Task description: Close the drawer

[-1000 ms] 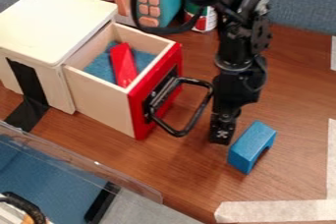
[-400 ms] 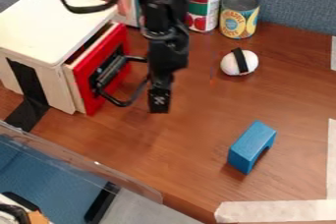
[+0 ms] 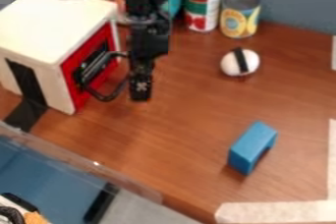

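Illumination is bright and diffuse. I observe a soft shadow beneath the blue block [image 3: 250, 144] and a small glint on the clear plastic [image 3: 98, 166].

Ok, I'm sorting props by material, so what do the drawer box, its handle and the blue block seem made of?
Box: probably pale wood, smooth and matte, going by its plain cream panels. Handle: black with slight sheen, metal or plastic. Block: likely painted wood, given its even blue and crisp edges.

One red-fronted drawer [image 3: 92, 67], two cans [image 3: 202, 6], one blue block [image 3: 250, 147], one black-banded white ball [image 3: 240, 63]
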